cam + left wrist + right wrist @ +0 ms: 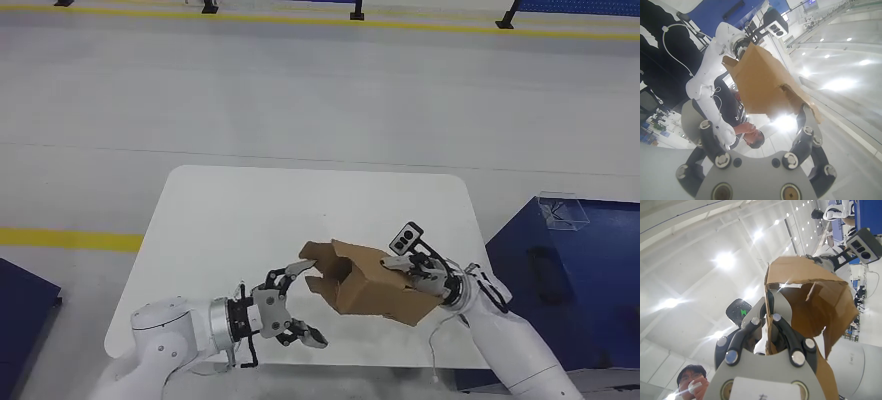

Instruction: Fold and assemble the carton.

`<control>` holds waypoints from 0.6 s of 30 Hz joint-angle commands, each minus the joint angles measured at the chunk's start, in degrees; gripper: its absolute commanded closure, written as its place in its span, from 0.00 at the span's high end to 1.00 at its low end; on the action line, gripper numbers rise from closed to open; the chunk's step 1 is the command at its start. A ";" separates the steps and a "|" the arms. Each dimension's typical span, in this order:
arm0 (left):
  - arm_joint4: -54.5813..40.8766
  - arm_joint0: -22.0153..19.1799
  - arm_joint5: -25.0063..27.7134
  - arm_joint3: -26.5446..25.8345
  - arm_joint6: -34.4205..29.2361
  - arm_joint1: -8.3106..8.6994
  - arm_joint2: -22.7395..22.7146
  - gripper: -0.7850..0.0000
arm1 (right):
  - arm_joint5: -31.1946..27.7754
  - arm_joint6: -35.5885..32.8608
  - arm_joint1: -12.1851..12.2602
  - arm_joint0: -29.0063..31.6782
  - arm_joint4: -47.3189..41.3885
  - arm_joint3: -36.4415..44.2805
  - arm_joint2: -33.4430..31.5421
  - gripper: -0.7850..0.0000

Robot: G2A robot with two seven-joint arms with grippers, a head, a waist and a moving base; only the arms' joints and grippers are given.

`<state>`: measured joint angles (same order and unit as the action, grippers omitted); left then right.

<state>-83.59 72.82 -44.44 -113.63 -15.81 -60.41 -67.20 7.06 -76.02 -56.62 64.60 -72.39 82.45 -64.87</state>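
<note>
White table (200, 230) stands on a pale hall floor with yellow lines, and the work sits over its near right part.

The carton (375, 285) is brown and partly squared up. It is tilted and seems to be held off the surface, with its open end and loose flaps (320, 255) turned toward the left arm. The cardboard edges look ragged and torn in places.

The right gripper (767, 313) is closed narrowly on one wall of the carton at the far end, with the board pinched between its fingers. The left gripper (308, 304) is spread wide and holds nothing. One of its fingertips (806, 113) touches, or is just beside, the torn edge of a flap. A blue bin (560, 280) stands beside the table on the right.

The step in hand is probably folding that flap inward. The risk lies in the single pinch:
- A push on the flap could pivot the whole carton in the right fingers or pull the wall out of them.
- The frayed crease might tear instead of bending.
- The wide-open finger could slip past the flap edge and poke inside the carton.
</note>
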 commanded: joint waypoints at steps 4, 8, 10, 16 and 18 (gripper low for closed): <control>-0.58 -0.63 -1.45 0.52 1.91 -0.12 0.44 1.00 | 0.47 -1.43 -0.14 0.53 0.11 0.24 -0.71 0.00; -0.46 -1.16 -2.25 0.51 2.46 -0.23 1.07 1.00 | 0.45 -1.17 -0.30 0.69 -0.11 0.47 -1.48 0.00; -0.62 -0.97 -1.37 -0.15 1.48 -0.24 0.63 1.00 | 0.19 -0.55 -0.42 0.62 -0.71 0.42 -2.05 0.00; 3.68 1.58 -0.89 -2.68 -2.89 0.38 -1.66 1.00 | -0.48 0.86 -0.83 0.10 -2.14 -0.26 -3.41 0.00; 5.15 1.98 -1.68 -2.93 -4.25 0.57 -1.84 1.00 | -0.45 1.00 -0.98 -0.01 -2.46 -0.48 -3.63 0.00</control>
<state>-79.30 74.62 -45.64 -116.52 -19.35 -59.94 -69.00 6.58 -75.06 -57.53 64.64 -74.67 82.08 -68.40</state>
